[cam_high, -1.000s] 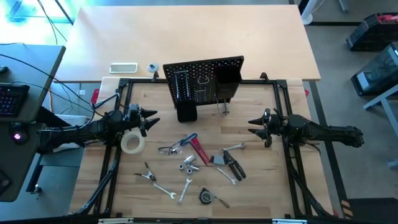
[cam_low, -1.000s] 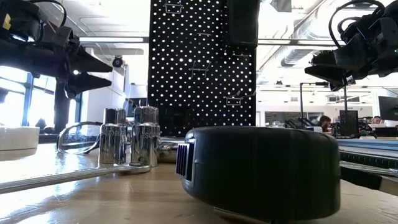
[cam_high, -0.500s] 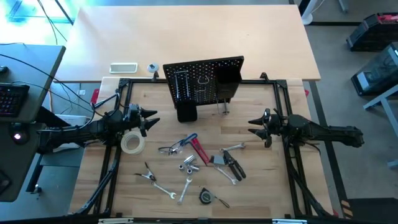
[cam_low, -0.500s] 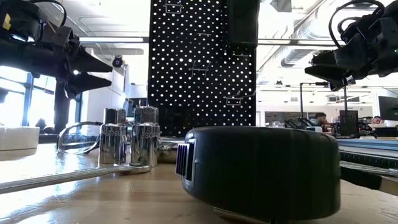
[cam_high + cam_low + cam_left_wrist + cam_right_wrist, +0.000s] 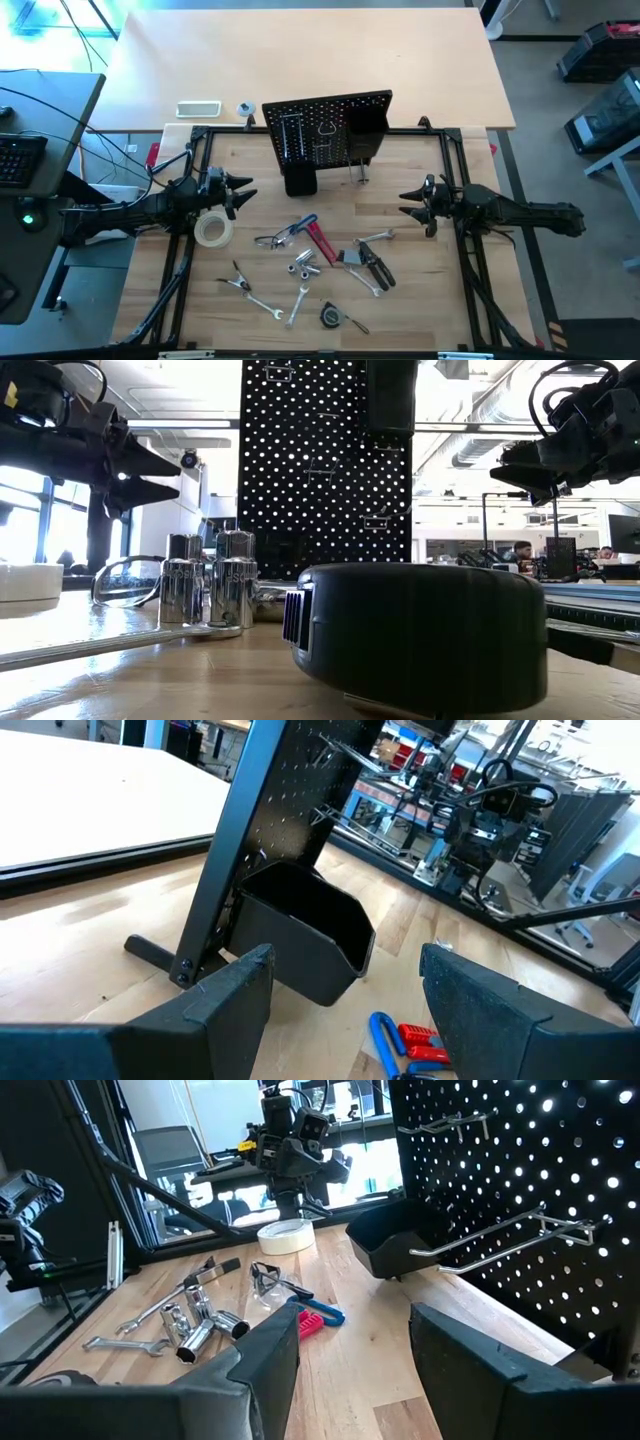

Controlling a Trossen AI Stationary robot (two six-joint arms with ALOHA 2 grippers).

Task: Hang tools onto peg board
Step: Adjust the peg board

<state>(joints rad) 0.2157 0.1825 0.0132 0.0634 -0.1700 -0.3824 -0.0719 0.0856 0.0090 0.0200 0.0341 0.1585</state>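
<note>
the work surface was a pale wooden table (image 5: 420, 280) with visible plank seams, edged by a dark metal frame; behind it lay a larger, lighter tabletop (image 5: 300, 60) carrying a white rectangular tray (image 5: 198, 109). the peg board (image 5: 325, 128) stood upright at the back middle of the wooden surface, its black bin (image 5: 300, 935) low on its face and bare metal hooks (image 5: 500, 1240) sticking out.

the tools lay loose on the wood in front of the board: a pale tape roll (image 5: 213, 231) toward the left, clear glasses (image 5: 272, 239) beside a blue-handled hex key (image 5: 300, 225) and a red-handled tool (image 5: 320, 243), black-handled pliers (image 5: 375, 268) to the right, and silver wrenches (image 5: 262, 304) nearer the front edge. a round black tape measure (image 5: 420, 635) sat at the very front, filling much of the low view, with two chrome sockets (image 5: 208, 592) behind it.

the left gripper (image 5: 243, 194) hung above the table's left side, just behind the tape roll, its jaws released and holding nothing. the right gripper (image 5: 408, 204) hovered over the right side, well apart from the tools, jaws likewise spread and empty.

around the table the floor was grey. a dark desk with a keyboard (image 5: 20, 160) stood to the left, and black bins (image 5: 600, 50) sat at the far right. across the table the low view showed an open workshop with bright windows, ceiling ducts, and people (image 5: 520, 552) seated in the distance.
</note>
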